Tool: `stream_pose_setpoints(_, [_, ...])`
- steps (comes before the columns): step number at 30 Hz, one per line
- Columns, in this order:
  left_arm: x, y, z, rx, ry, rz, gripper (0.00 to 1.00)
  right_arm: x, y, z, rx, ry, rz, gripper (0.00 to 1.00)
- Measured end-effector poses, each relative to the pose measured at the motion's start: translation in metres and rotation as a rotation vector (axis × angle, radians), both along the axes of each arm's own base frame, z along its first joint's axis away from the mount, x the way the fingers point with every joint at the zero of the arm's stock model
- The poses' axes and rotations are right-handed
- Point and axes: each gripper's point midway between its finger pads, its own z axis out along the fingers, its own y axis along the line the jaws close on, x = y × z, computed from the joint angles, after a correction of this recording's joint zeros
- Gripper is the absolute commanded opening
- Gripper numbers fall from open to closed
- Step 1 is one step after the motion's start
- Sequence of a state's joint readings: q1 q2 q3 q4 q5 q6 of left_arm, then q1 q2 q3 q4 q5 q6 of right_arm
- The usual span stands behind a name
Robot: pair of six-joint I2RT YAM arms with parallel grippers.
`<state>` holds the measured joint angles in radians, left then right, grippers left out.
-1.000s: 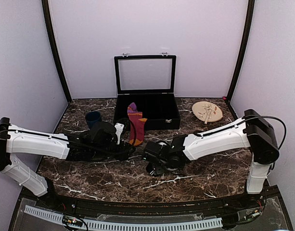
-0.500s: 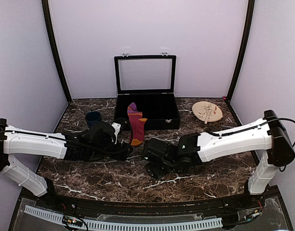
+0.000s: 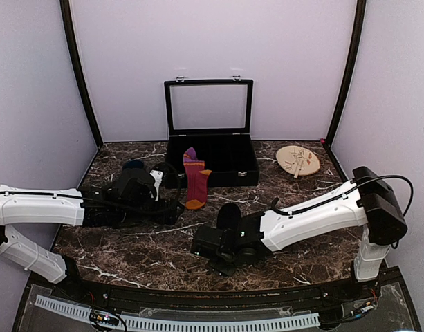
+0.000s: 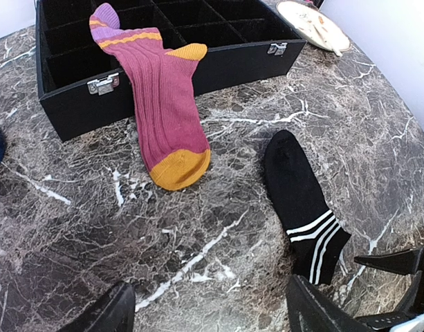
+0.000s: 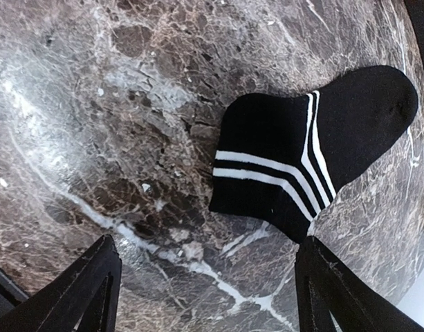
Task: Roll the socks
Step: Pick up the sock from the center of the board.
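Socks: two, both unrolled, lying apart on the marble table point(image 3: 301, 242).

Maroon sock point(image 4: 163, 117): ribbed knit, purple cuff with orange lines, orange heel and toe. Cuff end lies over the front wall of the open black box point(image 4: 232, 62), above its compartments; the heel sits at the wall's top edge; the leg slopes down and the toe rests on the table.

Black sock point(image 4: 301, 200): flat on the table, right of the maroon toe and nearer the front edge. Rounded toe points toward the box. Thin white stripes cross it near the cuff; in the right wrist view they bend where the sock angles.

Left gripper point(image 4: 210, 294): jaws spread wide, nothing between them, only bare table below, short of both socks.

Right gripper point(image 5: 208, 245): jaws spread wide, holding nothing, poised just off the black sock's cuff end.
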<state>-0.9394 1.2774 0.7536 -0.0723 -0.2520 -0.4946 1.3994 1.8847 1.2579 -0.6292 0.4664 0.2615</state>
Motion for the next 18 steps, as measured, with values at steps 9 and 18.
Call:
stream_pose_setpoints(9, [-0.001,0.005,0.001,-0.009,0.015,0.020,0.94,0.011,-0.005,-0.009,-0.050,-0.012,0.031,0.78])
stream_pose_setpoints(18, [-0.003,0.010,-0.004,-0.002,0.029,0.030,0.92,0.031,-0.018,-0.016,-0.082,0.003,0.030,0.69])
